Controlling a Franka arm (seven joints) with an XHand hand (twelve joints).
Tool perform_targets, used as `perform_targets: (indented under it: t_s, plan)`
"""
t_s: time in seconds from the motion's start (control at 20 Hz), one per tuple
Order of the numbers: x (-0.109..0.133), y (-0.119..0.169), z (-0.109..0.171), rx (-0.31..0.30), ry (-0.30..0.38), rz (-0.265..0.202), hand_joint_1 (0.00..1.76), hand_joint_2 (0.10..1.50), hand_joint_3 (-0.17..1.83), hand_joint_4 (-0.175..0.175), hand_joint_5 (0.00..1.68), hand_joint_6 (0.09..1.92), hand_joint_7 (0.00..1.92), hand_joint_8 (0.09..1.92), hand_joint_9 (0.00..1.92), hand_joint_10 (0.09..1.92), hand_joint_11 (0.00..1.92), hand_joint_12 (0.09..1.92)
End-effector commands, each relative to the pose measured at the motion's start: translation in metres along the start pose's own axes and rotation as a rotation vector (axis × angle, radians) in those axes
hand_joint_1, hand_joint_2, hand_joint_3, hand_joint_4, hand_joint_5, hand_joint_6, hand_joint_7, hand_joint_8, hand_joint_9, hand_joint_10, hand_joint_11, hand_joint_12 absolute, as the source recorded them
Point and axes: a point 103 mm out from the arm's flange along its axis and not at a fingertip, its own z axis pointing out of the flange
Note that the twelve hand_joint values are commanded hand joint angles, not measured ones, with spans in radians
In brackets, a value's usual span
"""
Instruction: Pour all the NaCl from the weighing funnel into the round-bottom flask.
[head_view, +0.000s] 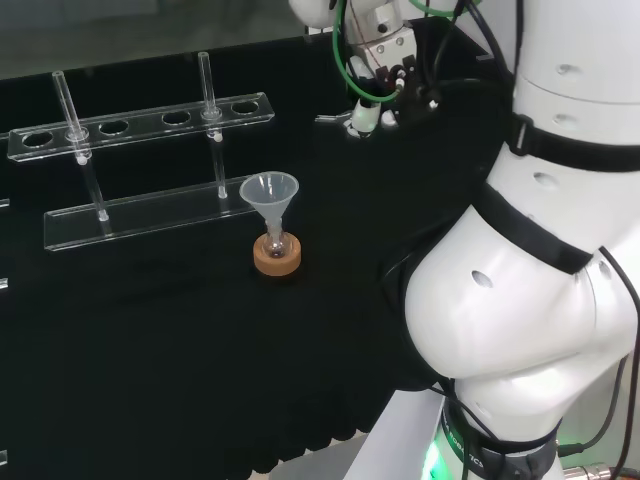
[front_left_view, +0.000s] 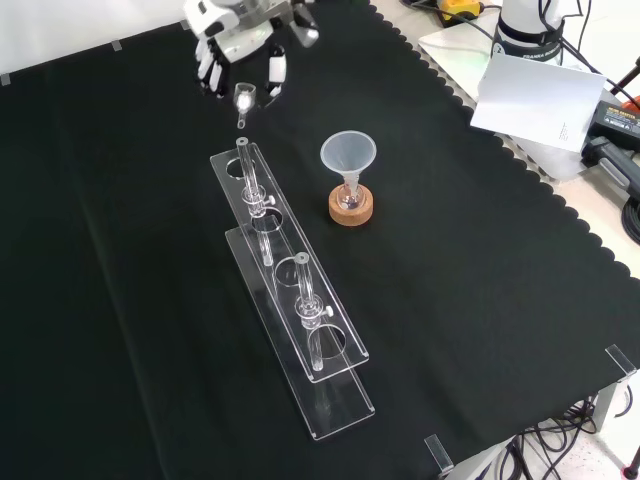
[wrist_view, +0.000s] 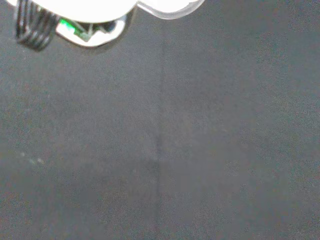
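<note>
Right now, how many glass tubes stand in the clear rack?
2. Front view: one tube near the rack's far end, one tube toward its near end. Clear glass, so more could be missed.

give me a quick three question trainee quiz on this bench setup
1. True or false: the clear funnel sits in the flask on the cork ring.
2. In the front view, the hand is: A) at the top, beyond the rack; B) over the funnel; C) at the bottom edge.
3. What covers the bench?

Key: 1 true; 2 A; 3 black cloth.
</note>
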Motion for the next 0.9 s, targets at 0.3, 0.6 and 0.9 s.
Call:
perform_targets:
  t_s: [0.3, 0.6, 0.9]
  plan:
    - [0.005, -0.078, -0.011, 0.044, -0.054, 0.026, 1.12, 0.63, 0.76, 0.175, 1.22, 0.82, 0.62, 0.66, 0.88, 0.43, 0.78, 1.11]
    - [0.024, -0.107, -0.024, 0.045, -0.086, 0.015, 1.12, 0.63, 0.76, 0.175, 1.22, 0.82, 0.61, 0.66, 0.87, 0.43, 0.78, 1.11]
    - [0.052, -0.129, -0.031, 0.056, -0.108, -0.014, 1.12, 0.63, 0.76, 0.175, 1.22, 0.82, 0.61, 0.66, 0.87, 0.43, 0.79, 1.11]
